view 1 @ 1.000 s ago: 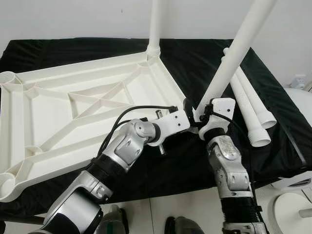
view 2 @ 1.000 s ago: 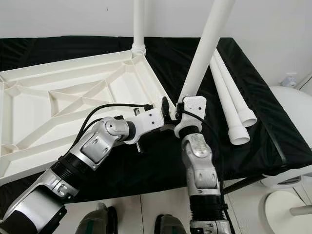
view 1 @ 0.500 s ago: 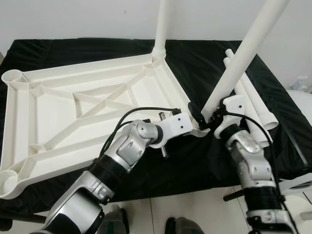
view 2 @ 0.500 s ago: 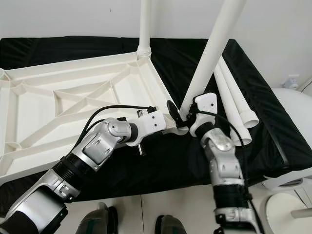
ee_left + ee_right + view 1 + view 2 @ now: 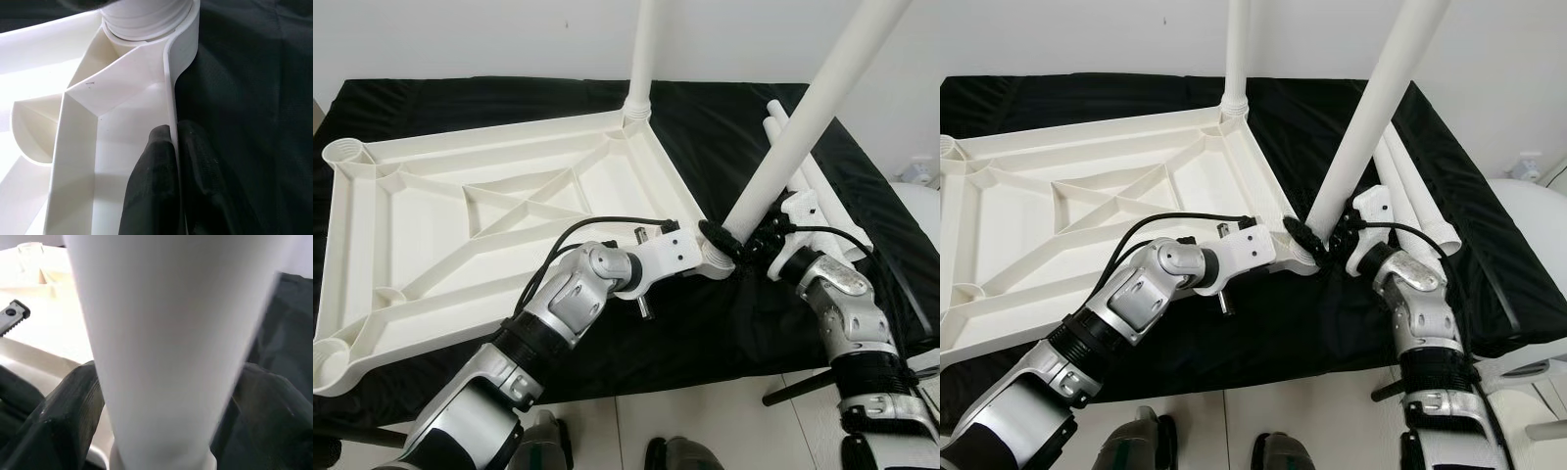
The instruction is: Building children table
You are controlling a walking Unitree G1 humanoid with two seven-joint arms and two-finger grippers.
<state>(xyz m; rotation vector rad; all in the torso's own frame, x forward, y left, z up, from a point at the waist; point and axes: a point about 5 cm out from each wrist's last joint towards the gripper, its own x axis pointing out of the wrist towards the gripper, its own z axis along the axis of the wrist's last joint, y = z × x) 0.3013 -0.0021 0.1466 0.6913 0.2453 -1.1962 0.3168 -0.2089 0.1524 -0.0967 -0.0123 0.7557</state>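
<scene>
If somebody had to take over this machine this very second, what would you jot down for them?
Left gripper: shut on the rim of the upside-down white tabletop, steadying its near right corner.
Right gripper: shut on a white leg, low down, with the leg upright and its foot at that corner's socket.
Done: one leg stands upright in the far right corner.
Left: finish screwing in the held leg, then fit the two spare legs lying on the black cloth into the two left corner sockets.
</scene>
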